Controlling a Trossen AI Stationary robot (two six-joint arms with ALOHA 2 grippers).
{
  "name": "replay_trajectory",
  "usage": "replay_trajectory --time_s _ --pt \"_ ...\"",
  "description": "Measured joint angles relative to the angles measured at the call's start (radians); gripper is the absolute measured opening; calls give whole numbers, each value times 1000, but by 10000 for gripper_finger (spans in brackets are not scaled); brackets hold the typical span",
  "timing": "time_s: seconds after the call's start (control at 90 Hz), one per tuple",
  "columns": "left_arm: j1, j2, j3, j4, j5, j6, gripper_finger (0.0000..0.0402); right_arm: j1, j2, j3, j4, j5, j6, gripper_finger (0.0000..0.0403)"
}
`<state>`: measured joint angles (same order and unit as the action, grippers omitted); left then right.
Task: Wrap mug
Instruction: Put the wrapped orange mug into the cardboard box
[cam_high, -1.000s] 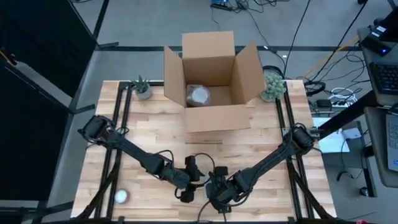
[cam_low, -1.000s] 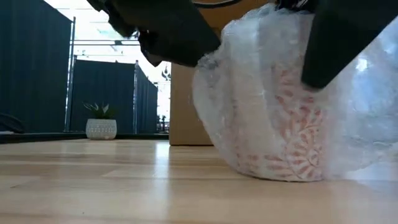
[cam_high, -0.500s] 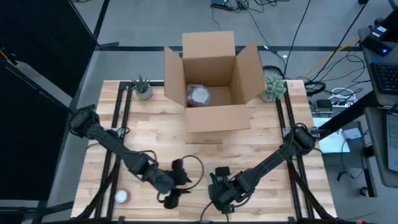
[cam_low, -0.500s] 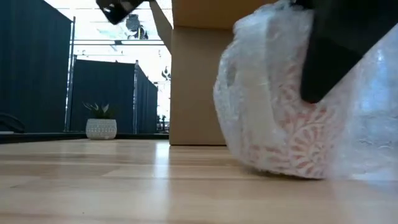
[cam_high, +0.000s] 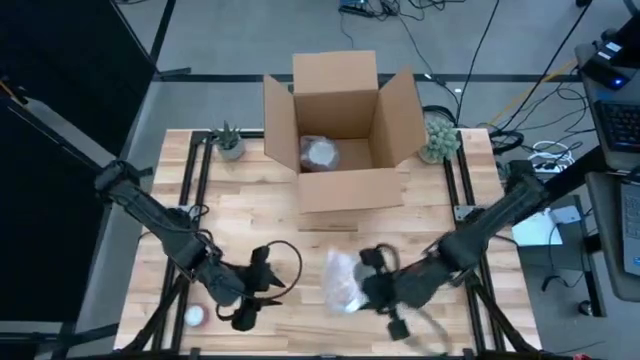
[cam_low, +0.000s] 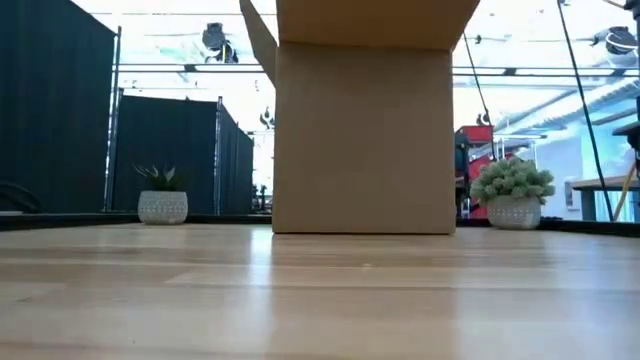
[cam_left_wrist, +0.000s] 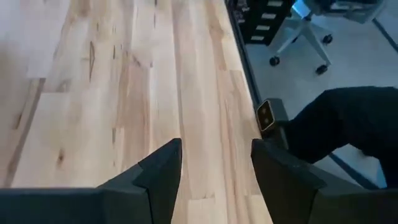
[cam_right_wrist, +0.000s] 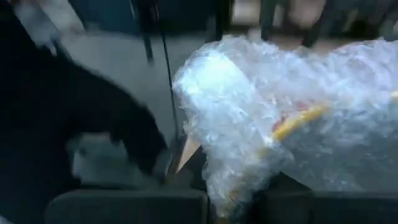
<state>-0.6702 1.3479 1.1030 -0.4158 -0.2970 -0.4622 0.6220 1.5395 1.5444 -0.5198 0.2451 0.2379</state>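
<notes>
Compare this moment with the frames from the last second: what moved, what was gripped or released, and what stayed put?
The right gripper, shut on the bubble-wrapped mug, has carried it away from the near table edge, out of the low view. The left gripper, open and empty, has drawn back toward the left side. The cardboard box, the wrapped bundle inside it and both potted plants are unchanged.

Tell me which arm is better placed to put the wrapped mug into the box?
The right, probably. The right gripper holds the bubble-wrapped mug, lifted toward the open box. The left gripper is open, empty and farther away.
</notes>
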Motion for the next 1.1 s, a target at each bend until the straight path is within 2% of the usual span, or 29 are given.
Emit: replay_trajectory --time_s 0.178,0.333,0.444,0.5,0.6,0.822,0.978,1.1 --pt "3 -49 0 2 -4 53 183 -57 -111 -1 173 54 -250 15" --pt "24 -71 0 2 -45 71 183 -172 -156 1 208 200 -401 14" --pt "42 -71 0 2 -56 96 183 -289 -156 0 243 391 -524 14" --pt "52 -70 0 2 -56 103 183 -360 -151 1 272 422 -576 14" --pt "70 -67 0 1 -57 107 183 -493 -109 57 219 410 -570 14" --pt "94 -67 0 -4 -57 129 183 -777 60 330 -150 265 -343 13" --pt "95 -67 0 -41 -77 129 183 -909 210 491 -410 100 -200 13" --pt "95 -67 0 -68 -85 129 183 -960 283 533 -506 -14 -138 13"
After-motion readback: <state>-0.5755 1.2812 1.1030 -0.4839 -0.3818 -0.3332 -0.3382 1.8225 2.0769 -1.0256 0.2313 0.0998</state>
